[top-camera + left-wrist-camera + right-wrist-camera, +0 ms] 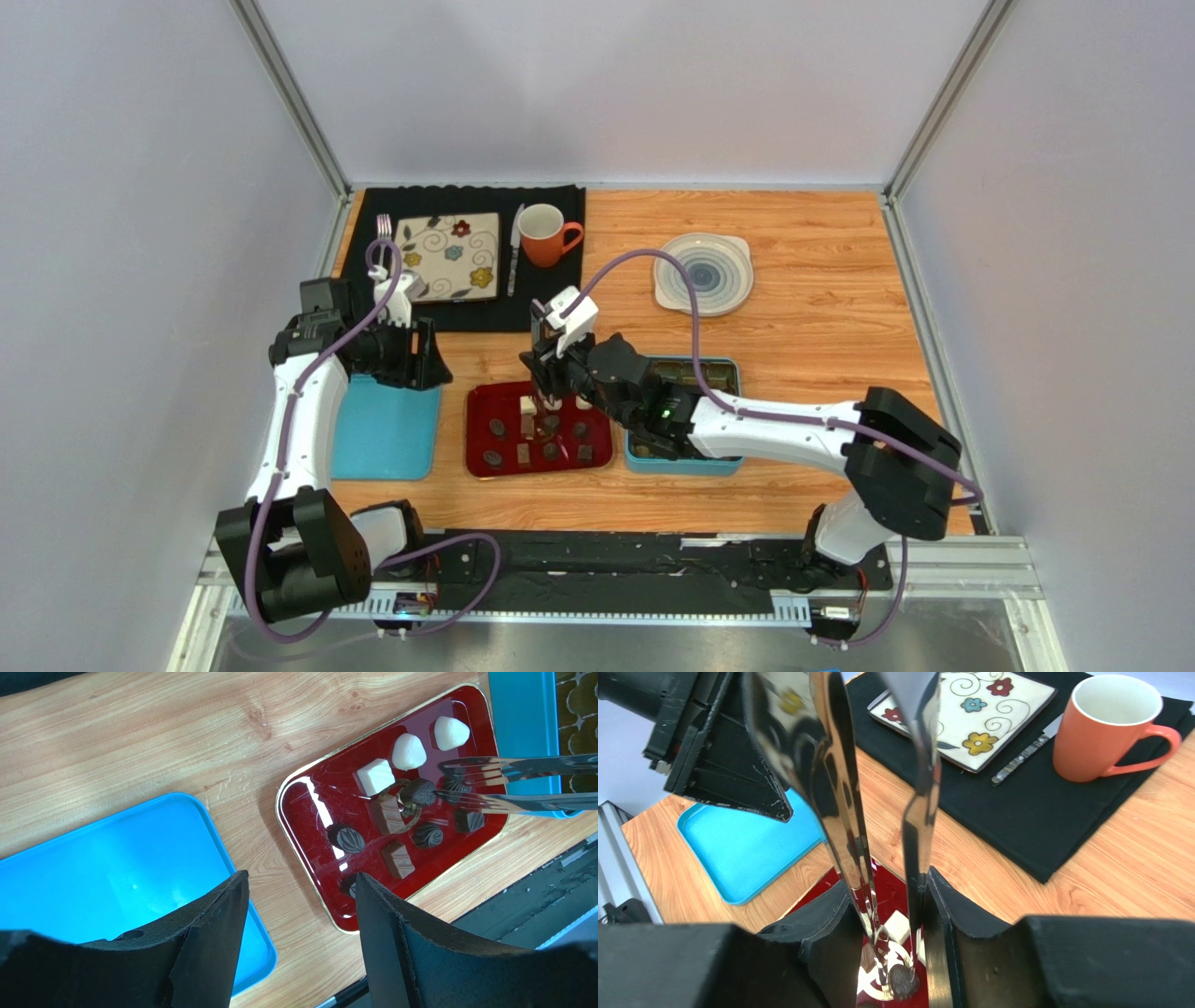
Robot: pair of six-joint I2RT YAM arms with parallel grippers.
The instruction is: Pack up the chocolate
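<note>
A dark red tray holds several chocolates, white and dark brown. My right gripper is shut on metal tongs, whose tips are still apart over the tray. In the left wrist view the tongs are open above the dark chocolates on the tray, next to three white chocolates. A teal box with a brown gridded insert lies to the tray's right. My left gripper is open and empty above the tray's left edge and a blue lid.
The blue lid lies left of the red tray. At the back left, a black mat holds a floral plate, a fork, a knife and an orange mug. A round white-blue dish sits at the back right.
</note>
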